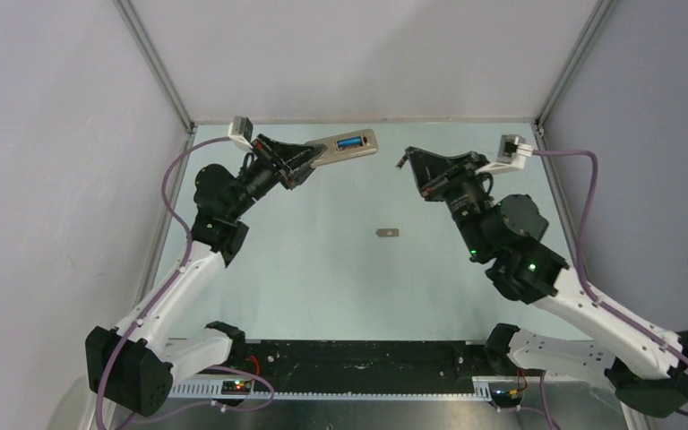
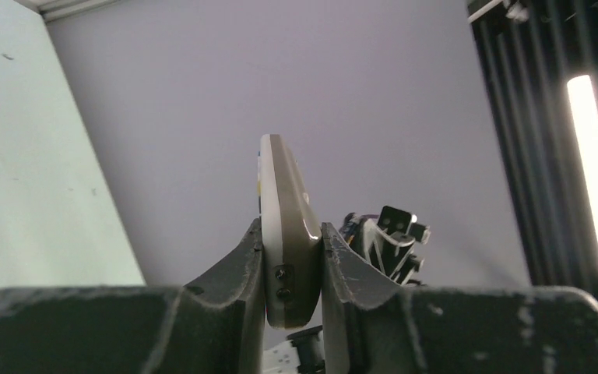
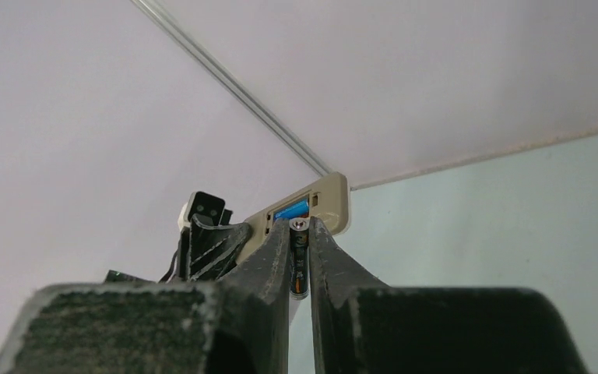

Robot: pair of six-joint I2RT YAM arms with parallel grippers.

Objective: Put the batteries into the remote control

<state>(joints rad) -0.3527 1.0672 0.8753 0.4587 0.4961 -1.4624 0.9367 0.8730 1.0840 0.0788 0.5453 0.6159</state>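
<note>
Both arms are holding parts over the table (image 1: 340, 287).
The left gripper (image 2: 292, 234) is clamping the remote control (image 1: 348, 146) by one end, with the blue battery (image 1: 351, 142) lying in its slot. The right gripper (image 3: 300, 227) is pinching the dark battery (image 3: 300, 265) near it, not touching.

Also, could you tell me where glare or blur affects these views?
Left wrist: the light strip blows out at right, and the near fingers blur while the remote is sharp. Right wrist: blurred foreground, crisp dark battery. Top view: evenly lit, in focus.

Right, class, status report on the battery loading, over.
Left gripper shut on remote control, blue battery seated. Right gripper shut on dark battery. Small grey piece on table, apart.
</note>
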